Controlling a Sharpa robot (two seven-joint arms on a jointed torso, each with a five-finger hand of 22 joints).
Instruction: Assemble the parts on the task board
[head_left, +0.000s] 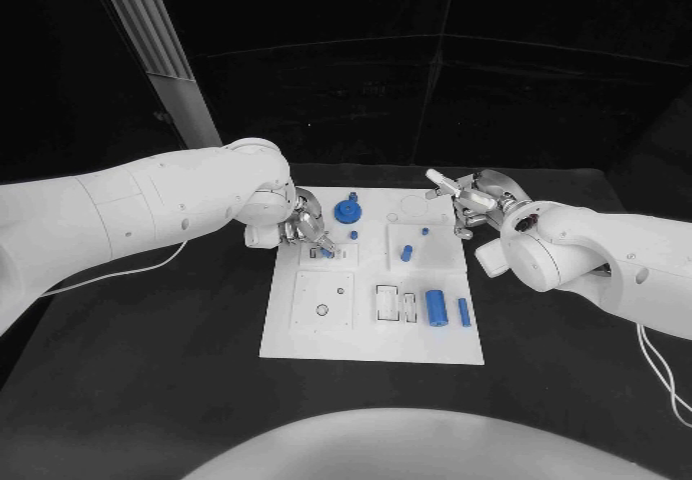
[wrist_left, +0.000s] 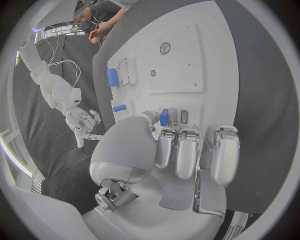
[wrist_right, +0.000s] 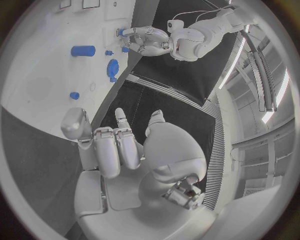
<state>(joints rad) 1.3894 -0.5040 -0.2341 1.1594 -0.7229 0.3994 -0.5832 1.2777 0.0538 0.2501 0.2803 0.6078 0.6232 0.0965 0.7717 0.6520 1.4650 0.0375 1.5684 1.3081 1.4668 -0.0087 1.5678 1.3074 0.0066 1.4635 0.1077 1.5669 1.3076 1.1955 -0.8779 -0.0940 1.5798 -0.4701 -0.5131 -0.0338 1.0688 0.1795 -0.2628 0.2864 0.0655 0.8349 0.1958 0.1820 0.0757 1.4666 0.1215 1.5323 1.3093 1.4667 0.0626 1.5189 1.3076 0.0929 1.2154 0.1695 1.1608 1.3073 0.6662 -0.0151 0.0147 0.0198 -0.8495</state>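
1. The left robot hand (head_left: 299, 228) is lowered over the far left part of the task board (head_left: 325, 340). Its fingertips are pinched on a small blue part (wrist_left: 164, 117) just above a row of narrow slots, probably to seat it there. The contact is small, so the grip is my best reading.
2. The right robot hand (head_left: 476, 203) hangs off the board's far right corner. It holds nothing and its fingers are loosely apart, apparently keeping out of the way.
3. A blue gear (head_left: 346, 211) sits at the far end. A blue peg (head_left: 408, 252) lies mid-board. A blue cylinder (head_left: 436, 307) and a slimmer blue bar (head_left: 463, 312) lie beside a rectangular recess, seemingly staged for later steps.
4. The board rests on the black bench (head_left: 144, 380).
5. No brand, label or writing can be read anywhere.
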